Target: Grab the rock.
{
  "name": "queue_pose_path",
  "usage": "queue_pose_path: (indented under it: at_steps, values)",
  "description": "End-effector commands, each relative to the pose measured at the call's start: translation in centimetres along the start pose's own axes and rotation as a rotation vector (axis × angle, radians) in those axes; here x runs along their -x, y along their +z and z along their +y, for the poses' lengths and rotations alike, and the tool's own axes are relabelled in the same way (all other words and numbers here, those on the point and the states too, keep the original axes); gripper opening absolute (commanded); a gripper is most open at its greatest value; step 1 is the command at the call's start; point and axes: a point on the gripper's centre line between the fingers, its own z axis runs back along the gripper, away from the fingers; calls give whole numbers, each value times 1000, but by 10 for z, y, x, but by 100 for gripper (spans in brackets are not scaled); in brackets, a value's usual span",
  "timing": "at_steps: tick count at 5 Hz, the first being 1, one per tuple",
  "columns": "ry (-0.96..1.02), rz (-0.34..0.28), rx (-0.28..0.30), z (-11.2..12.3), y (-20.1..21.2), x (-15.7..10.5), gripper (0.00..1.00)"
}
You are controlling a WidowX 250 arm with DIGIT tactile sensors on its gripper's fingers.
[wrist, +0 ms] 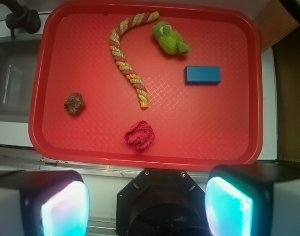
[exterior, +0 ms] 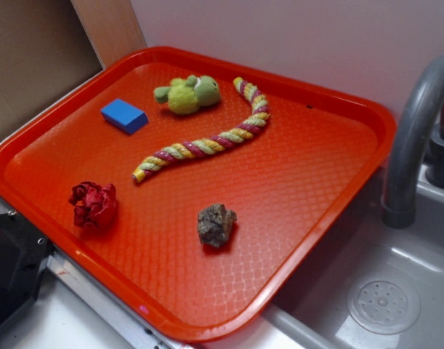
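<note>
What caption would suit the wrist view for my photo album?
Open fingers hang above a red tray holding the rock, paper ball, rope, plush toy and blue block.

A pale wall (exterior: 294, 36) stands behind a grey sink (exterior: 396, 276) with a curved grey faucet (exterior: 410, 138) and round drain (exterior: 382, 302). A wooden panel (exterior: 109, 25) and brown board (exterior: 33, 58) stand at the left in the exterior view.

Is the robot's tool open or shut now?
Open: in the wrist view the tool has its two glowing fingers wide apart, nothing between them.
</note>
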Motion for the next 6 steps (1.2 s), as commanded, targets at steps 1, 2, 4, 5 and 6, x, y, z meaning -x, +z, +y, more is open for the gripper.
queue_pose_path:
  at_steps: [1,2,4,5,6]
  values:
    - [0,0,0,0,0,0,100]
    - [33,-59,4,-11,-9,-5,100]
    - [41,-139,2,-56,-48,-34,100]
    - [-5,-137,22,-82,-72,-46,100]
    - [-76,-136,-24,-102,-94,-48,100]
